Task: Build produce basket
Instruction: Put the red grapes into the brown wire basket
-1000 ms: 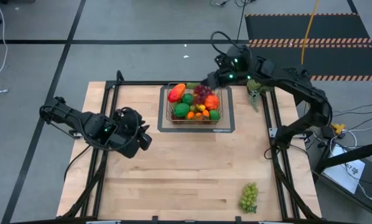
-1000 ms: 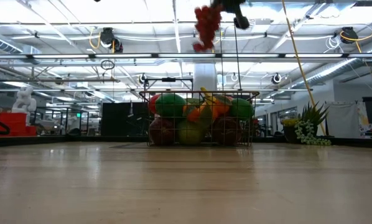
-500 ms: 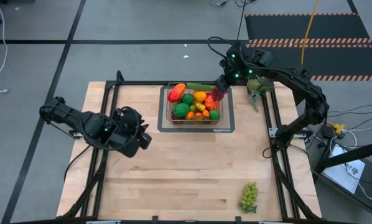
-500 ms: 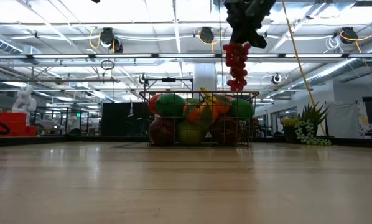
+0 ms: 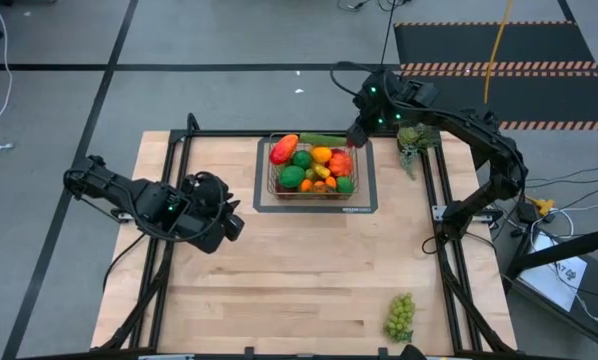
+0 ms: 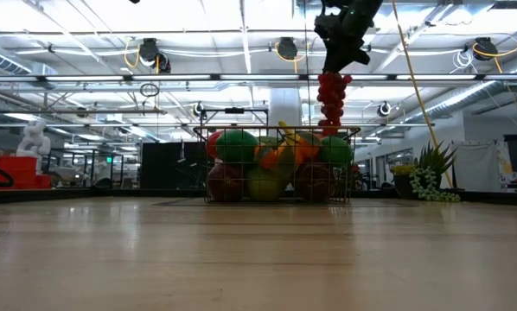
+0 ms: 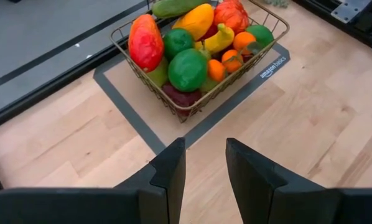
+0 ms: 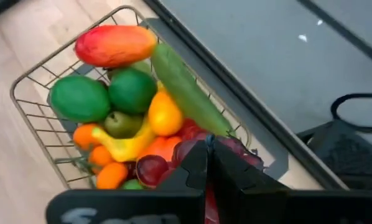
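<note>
Right claw [image 6: 341, 53] hangs over the basket [image 6: 280, 164], clenched on purple grapes [image 6: 330, 102] dangling below it.

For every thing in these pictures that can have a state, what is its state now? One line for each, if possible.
Basket: upright on the grey mat, full of produce.
Purple grapes: hanging from the right tool, above the basket's right end.
Right tool: shut on the grapes' stem.
Left tool: empty, fingers slightly apart, above bare table.
Green grapes: lying loose near the table's front right corner.
Cucumber: lying along the basket's far rim.
</note>
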`<action>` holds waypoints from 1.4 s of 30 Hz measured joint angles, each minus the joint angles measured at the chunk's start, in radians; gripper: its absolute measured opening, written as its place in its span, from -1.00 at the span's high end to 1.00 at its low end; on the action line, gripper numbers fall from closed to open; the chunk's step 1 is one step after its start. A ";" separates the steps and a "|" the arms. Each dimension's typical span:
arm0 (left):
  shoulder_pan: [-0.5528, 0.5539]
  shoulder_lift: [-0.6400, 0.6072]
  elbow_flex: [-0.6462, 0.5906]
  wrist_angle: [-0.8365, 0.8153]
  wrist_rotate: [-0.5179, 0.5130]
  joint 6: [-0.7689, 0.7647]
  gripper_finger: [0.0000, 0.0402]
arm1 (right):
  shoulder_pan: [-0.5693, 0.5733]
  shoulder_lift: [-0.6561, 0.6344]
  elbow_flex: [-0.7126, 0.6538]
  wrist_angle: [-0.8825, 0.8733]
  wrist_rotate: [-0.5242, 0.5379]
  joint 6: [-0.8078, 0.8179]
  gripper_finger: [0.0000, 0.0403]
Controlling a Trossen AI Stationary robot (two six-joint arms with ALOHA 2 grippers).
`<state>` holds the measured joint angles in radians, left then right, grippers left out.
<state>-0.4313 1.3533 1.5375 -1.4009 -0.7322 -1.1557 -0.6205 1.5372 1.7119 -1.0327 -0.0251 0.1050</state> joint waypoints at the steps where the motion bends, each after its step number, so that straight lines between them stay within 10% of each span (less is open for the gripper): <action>1: 0.000 0.000 0.000 0.001 0.000 0.000 0.43 | 0.000 0.000 -0.001 0.007 0.004 -0.009 0.99; 42: 0.000 0.000 0.000 0.024 0.008 -0.036 0.43 | 0.115 0.000 -0.362 0.563 -0.066 0.042 0.98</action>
<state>-0.4313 1.3533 1.5375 -1.3766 -0.7238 -1.1913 -0.5057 1.5368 1.3503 -0.4697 -0.0908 0.1466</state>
